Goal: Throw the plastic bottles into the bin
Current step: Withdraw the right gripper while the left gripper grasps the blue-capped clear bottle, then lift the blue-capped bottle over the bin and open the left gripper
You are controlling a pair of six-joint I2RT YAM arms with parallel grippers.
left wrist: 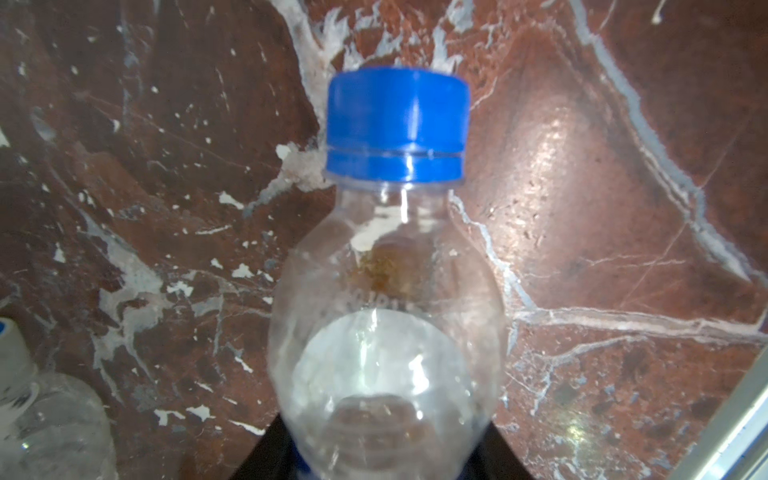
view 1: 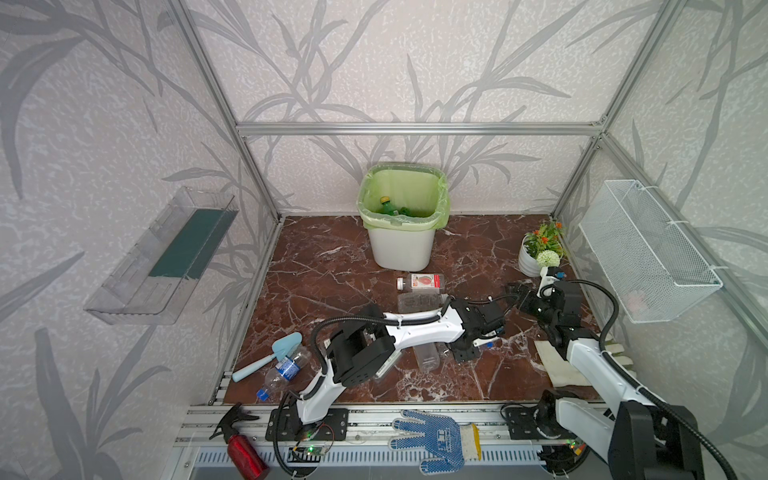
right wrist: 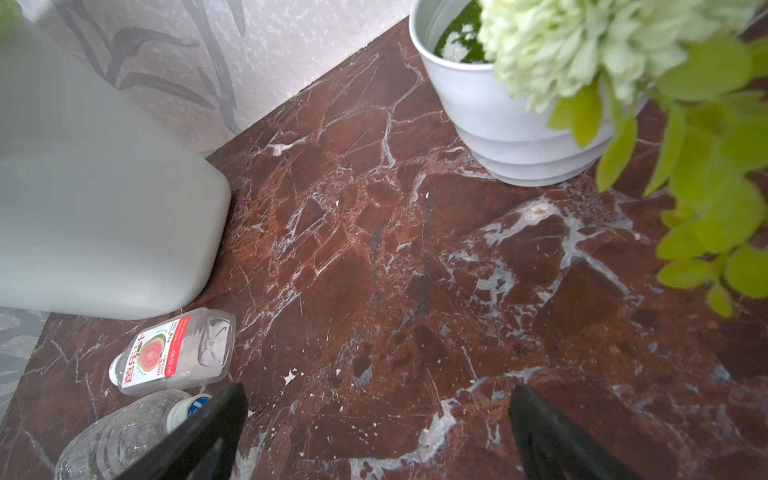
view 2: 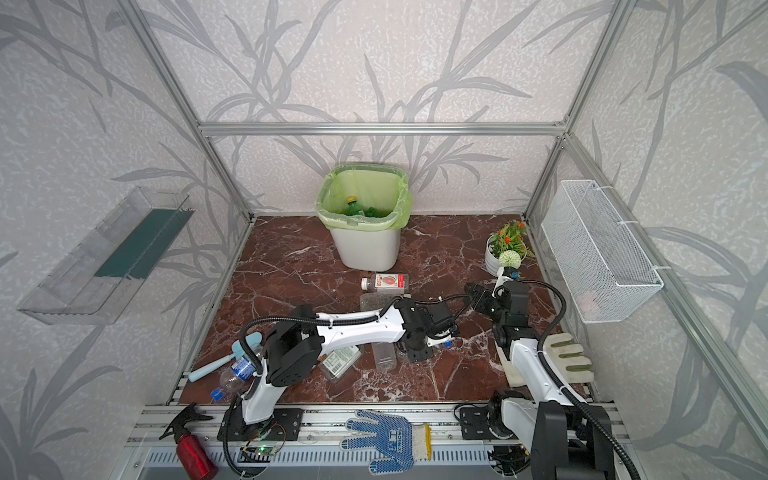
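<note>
A: Status on L claw (view 1: pixel 473 345)?
B: Clamped on the blue-cap bottle (left wrist: pixel 386 324), fingers (left wrist: pixel 266 457) either side of the body, cap pointing away from the wrist. Sits low over the counter (view 1: pixel 324 266), a bit right of centre. Can't tell if it's off the surface yet.
A: R claw (right wrist: pixel 374 449)?
B: Wide open, nothing in it, hanging near the plant pot (view 1: pixel 530 259).
A: Bin (view 1: pixel 401 249)?
B: Back-centre by the wall, well apart from the grab. A few green bottles (view 1: pixel 388 206) already inside.
A: So how to do the carry right?
B: I'd go straight up first, no dragging. The guava-label bottle (view 1: pixel 422 281) & a clear bottle (view 1: pixel 415 302) lie btw the claw and the bin, so a low swing would prob. knock them. Bin's far taller than the bottles, so get well above the rim before going fwd.
A: Grip ok?
B: Thin plastic, looks empty, so it'll prob. squash & could squirt out. Move smooth, no wrist flicks. Let go only over the middle of the liner opening, not the near lip, else it may bounce back out.
A: R arm in the way?
B: Looks off to the side of the path. Should be fine if it holds there.
</note>
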